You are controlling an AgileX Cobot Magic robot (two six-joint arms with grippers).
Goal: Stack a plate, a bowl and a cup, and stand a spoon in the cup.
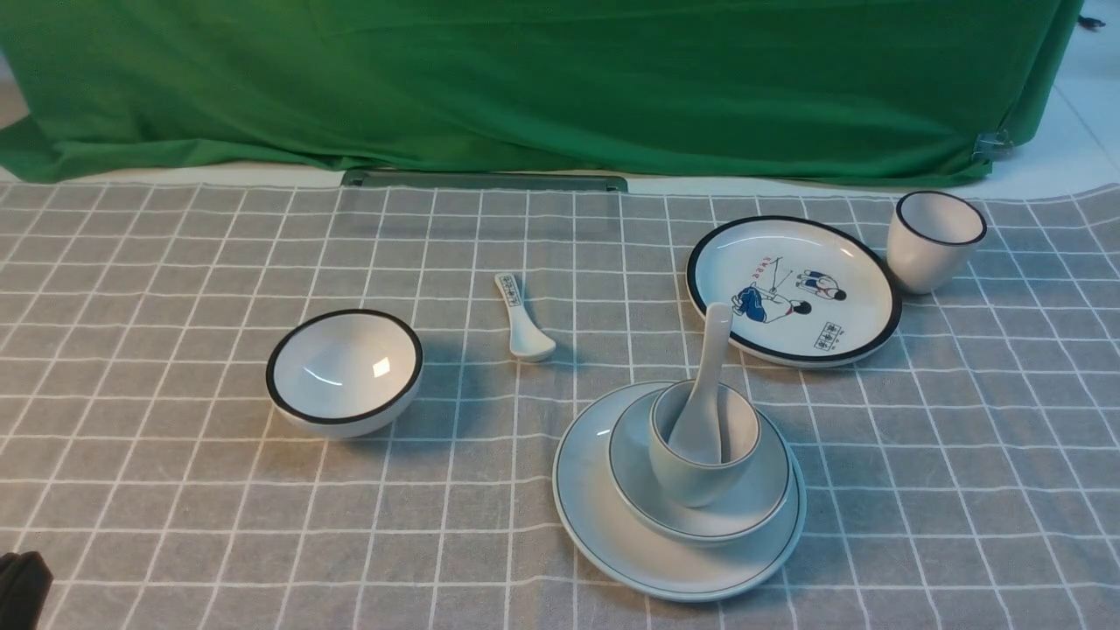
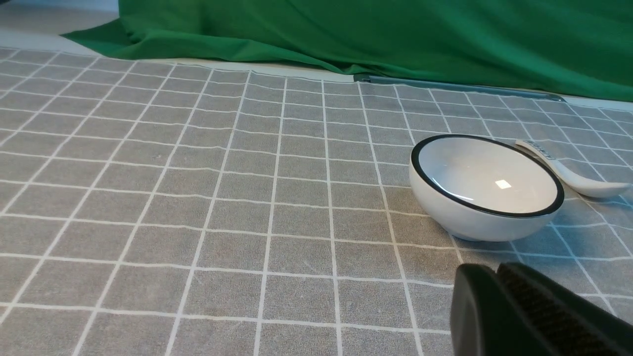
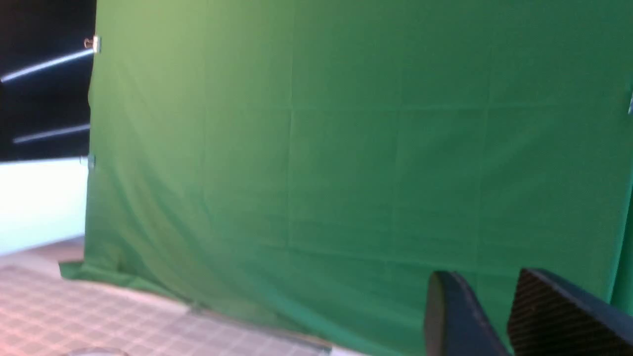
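The front view is evenly and brightly lit from above, with a square glare patch caught inside the black-rimmed bowl (image 1: 345,371) and soft shadows thrown to the right of the dishes on the checked cloth (image 1: 175,490). The left wrist view is rendered sharply. The right wrist view is blurred and brighter, with the green backdrop (image 3: 346,163) smeared.
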